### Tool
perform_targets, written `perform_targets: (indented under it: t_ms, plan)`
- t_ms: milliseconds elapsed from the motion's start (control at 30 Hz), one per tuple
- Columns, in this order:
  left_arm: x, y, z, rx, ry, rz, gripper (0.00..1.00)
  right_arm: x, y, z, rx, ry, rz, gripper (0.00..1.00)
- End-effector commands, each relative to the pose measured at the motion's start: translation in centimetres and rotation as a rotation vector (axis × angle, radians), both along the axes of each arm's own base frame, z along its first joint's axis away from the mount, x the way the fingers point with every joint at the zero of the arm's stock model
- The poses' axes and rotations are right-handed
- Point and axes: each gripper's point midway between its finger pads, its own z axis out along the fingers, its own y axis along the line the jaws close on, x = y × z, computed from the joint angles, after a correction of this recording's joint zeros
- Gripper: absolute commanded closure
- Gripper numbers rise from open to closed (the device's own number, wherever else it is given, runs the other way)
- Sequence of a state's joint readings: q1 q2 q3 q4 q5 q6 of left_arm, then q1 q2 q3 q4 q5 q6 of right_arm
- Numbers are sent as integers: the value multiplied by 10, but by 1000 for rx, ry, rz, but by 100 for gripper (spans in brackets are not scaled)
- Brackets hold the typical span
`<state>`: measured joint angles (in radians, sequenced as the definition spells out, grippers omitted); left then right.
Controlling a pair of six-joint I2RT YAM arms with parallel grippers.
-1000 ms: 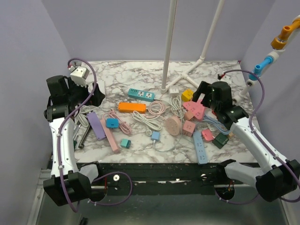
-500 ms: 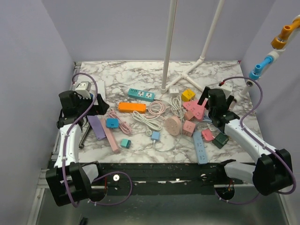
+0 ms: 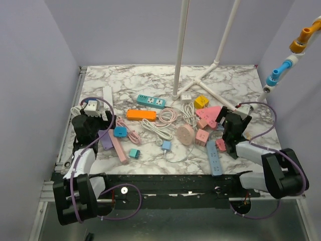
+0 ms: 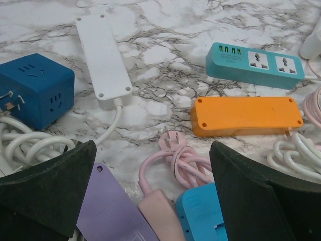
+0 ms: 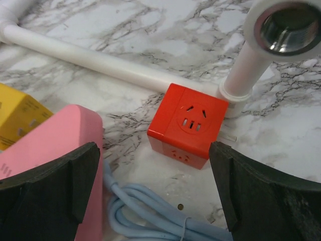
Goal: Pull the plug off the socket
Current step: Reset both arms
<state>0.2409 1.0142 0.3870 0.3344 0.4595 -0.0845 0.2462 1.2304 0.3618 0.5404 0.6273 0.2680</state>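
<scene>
Several power strips, cube sockets and corded plugs lie on the marble table [image 3: 150,80]. My left gripper [image 3: 103,125] is open low at the left; its view [image 4: 150,201] shows a purple strip [image 4: 113,213], a pink strip [image 4: 158,218], a light blue adapter [image 4: 203,216] and a loose pink plug [image 4: 173,143] between the fingers. I cannot tell whether the adapter is plugged in. My right gripper [image 3: 224,119] is open low at the right. Its view [image 5: 153,196] shows a red cube socket [image 5: 190,125] ahead, with no plug in it.
A blue cube [image 4: 35,95], white strip [image 4: 103,60], teal strip [image 4: 256,65] and orange strip [image 4: 246,116] lie ahead of the left gripper. A pink block [image 5: 55,145], yellow cube [image 5: 17,118], light blue cable [image 5: 150,216] and white pipe stand [image 5: 110,63] surround the right gripper.
Both arms have folded down and drawn back toward the near edge, bringing the grippers low over the table. Both grippers stayed open. Nothing on the table moved.
</scene>
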Motion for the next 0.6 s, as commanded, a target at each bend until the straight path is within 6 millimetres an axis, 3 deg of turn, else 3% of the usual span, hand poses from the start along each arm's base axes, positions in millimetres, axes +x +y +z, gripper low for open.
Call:
perform_targets:
  t_ms: [0, 300, 400, 467, 533, 567]
  plan:
    - [17, 4, 23, 62, -202, 41, 2, 20, -9, 23, -47, -188, -38, 0]
    - [24, 6, 29, 83, -287, 76, 1, 34, -2, -1, -85, -197, 21, 0]
    - [18, -3, 39, 75, -371, 57, 2, 38, 5, -5, -88, -169, 63, 3]
    - [8, -19, 32, 121, -435, -3, 1, 33, 6, -2, -92, -194, 82, 5]
    - [5, -23, 28, 146, -479, 14, 2, 21, 10, 5, -98, -255, 129, 7]
    - [6, -24, 32, 146, -511, 14, 1, 13, 13, 11, -105, -295, 162, 2]
